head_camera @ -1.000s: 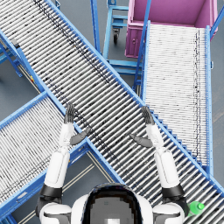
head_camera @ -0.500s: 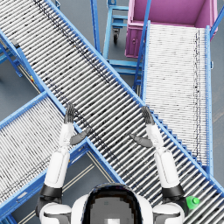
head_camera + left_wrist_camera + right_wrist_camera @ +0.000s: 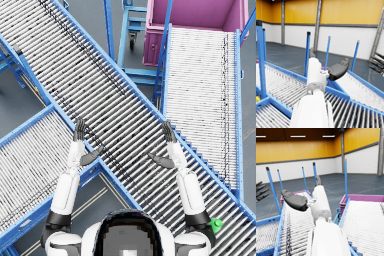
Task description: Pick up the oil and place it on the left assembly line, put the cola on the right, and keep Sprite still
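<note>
Our left hand (image 3: pixel 80 146) and right hand (image 3: pixel 168 148) hover empty, fingers spread, over the diagonal roller conveyor (image 3: pixel 115 100). We see a small green object (image 3: pixel 216 225) at lower right, beside our right arm.

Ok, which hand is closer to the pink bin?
Right. The right hand hovers over the middle conveyor, below the pink bin in the head view; the left hand sits farther across, at that conveyor's opposite edge.
</note>
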`<act>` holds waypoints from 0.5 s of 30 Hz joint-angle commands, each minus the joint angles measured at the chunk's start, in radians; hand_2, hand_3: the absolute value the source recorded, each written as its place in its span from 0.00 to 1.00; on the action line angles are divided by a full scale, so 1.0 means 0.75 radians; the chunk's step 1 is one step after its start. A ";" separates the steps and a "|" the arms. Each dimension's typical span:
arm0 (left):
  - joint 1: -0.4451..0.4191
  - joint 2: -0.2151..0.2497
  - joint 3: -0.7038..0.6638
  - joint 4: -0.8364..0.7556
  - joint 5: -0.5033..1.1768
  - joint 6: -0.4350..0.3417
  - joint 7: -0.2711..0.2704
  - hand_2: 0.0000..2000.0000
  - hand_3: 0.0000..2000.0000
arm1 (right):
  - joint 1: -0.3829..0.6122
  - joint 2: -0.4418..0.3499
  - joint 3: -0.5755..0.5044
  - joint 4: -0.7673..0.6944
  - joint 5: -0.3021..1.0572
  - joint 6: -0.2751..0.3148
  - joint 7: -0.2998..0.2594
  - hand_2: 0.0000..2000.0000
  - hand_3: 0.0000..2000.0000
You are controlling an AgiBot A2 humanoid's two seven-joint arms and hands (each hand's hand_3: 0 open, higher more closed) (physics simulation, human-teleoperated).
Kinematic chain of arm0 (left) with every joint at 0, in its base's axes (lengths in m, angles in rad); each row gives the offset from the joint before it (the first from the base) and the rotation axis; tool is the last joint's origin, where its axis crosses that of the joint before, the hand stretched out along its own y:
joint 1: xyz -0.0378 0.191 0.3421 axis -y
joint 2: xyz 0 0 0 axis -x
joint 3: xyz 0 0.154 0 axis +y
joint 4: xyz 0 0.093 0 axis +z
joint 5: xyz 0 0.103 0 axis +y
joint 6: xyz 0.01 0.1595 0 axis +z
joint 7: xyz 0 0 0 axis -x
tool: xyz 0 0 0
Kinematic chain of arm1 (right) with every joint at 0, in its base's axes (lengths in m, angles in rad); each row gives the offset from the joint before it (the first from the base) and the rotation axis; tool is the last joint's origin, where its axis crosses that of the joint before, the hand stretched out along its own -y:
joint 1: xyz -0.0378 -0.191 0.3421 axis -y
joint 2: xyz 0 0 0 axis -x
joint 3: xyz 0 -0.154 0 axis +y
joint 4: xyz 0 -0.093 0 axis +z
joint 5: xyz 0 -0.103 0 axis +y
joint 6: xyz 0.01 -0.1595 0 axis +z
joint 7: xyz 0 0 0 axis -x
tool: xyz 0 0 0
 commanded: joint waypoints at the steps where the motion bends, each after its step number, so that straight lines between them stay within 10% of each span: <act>1: 0.000 0.000 0.000 0.000 0.000 0.000 0.000 0.00 0.00 | 0.000 0.000 0.000 0.000 0.000 0.000 0.000 0.00 0.00; 15: 0.000 0.000 0.000 0.000 0.000 0.000 0.000 0.00 0.00 | 0.000 0.000 0.000 0.000 0.000 0.000 0.000 0.00 0.00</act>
